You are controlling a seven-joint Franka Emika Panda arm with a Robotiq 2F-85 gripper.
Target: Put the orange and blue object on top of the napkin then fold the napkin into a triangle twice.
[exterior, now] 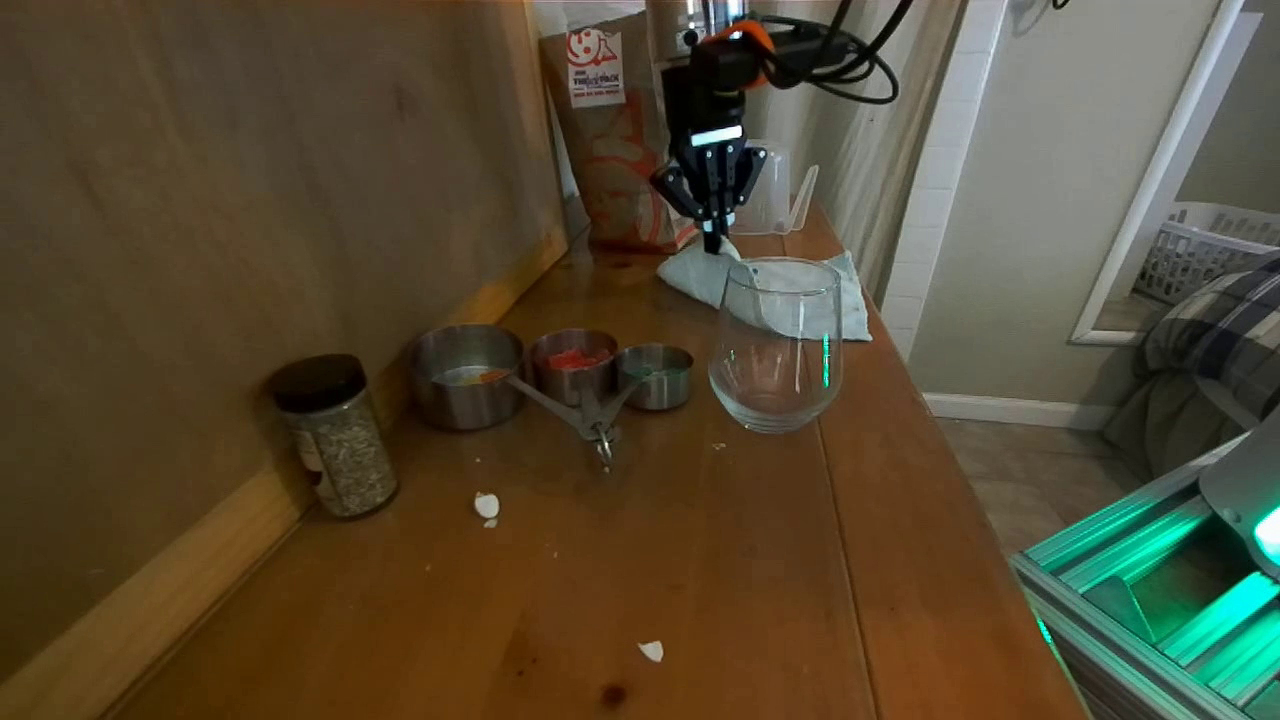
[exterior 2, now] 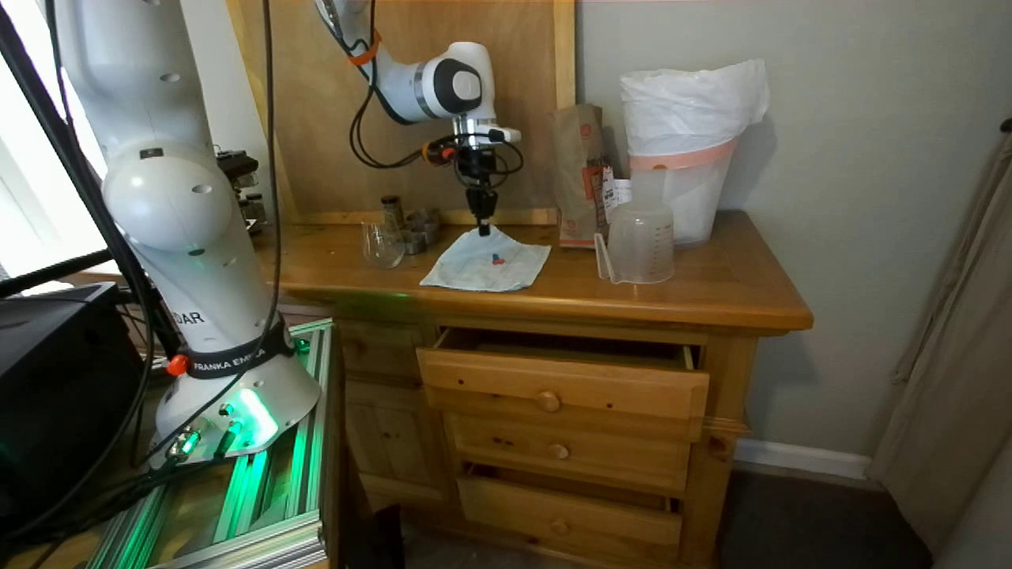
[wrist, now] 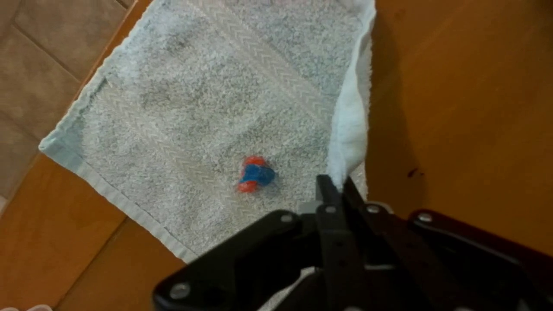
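The napkin (wrist: 190, 95), one cloth, reaches from eight round to twelve o'clock of my one gripper (wrist: 340, 185) in the wrist view; one orange and blue object (wrist: 259, 174) lies on it at nine o'clock. I am clenched on one raised stretch of the napkin's edge. In an exterior view, left to right around my grip: one jar (exterior: 345, 455) at eight o'clock, three metal measuring cups (exterior: 560, 385) between eight and seven, one paper bag (exterior: 630, 140) near eleven, one clear glass (exterior: 776, 360) at five.
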